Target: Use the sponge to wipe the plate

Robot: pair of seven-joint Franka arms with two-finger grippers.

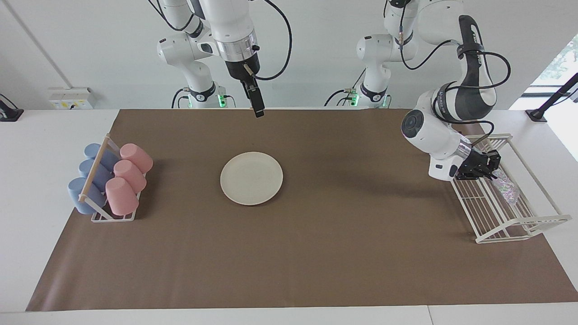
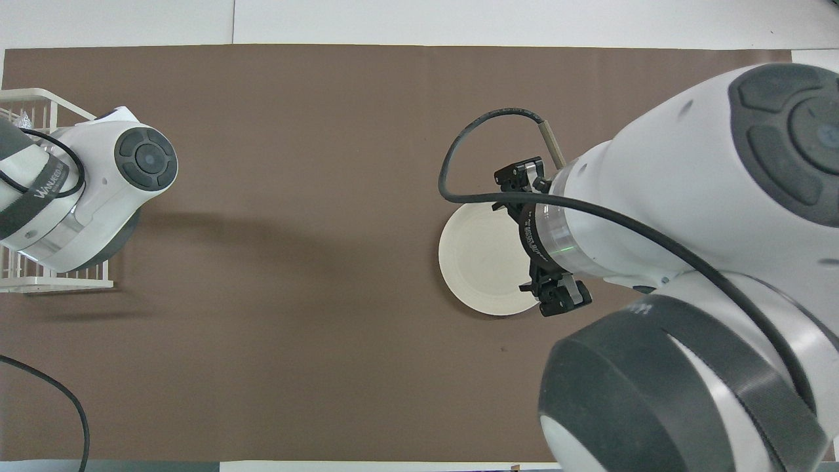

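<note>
Plate (image 1: pixel 251 178): round, shallow, cream-white, plain rim; lies flat on the brown mat (image 1: pixel 316 253), about mid-table and toward the right arm's end. In the overhead view (image 2: pixel 475 259) its 3 o'clock edge is covered by the right arm's wrist.

Sponge (image 1: pixel 505 187): small, oblong, silvery mesh with pink-green glints; lies in the white wire rack (image 1: pixel 510 216) at the left arm's end of the table. The facing view shows it best — overhead, the left arm covers all but a bit of it.

Left gripper (image 1: pixel 485 169): lowered into the rack, at the sponge's 10 o'clock in the facing view; whether its fingers are apart or together cannot be told, nor whether they touch the sponge. Not visible overhead.

Right gripper (image 1: pixel 258 106): raised in the air over the plate, at the plate's 12 o'clock in the facing view; seen edge-on, so the spacing of its fingers cannot be told. The arm is moving.

Cup rack (image 1: pixel 110 212): white frame at the right arm's end, holding three pink cups (image 1: pixel 128 178) and three blue cups (image 1: pixel 92 178) on their sides — shown only in the facing view.
</note>
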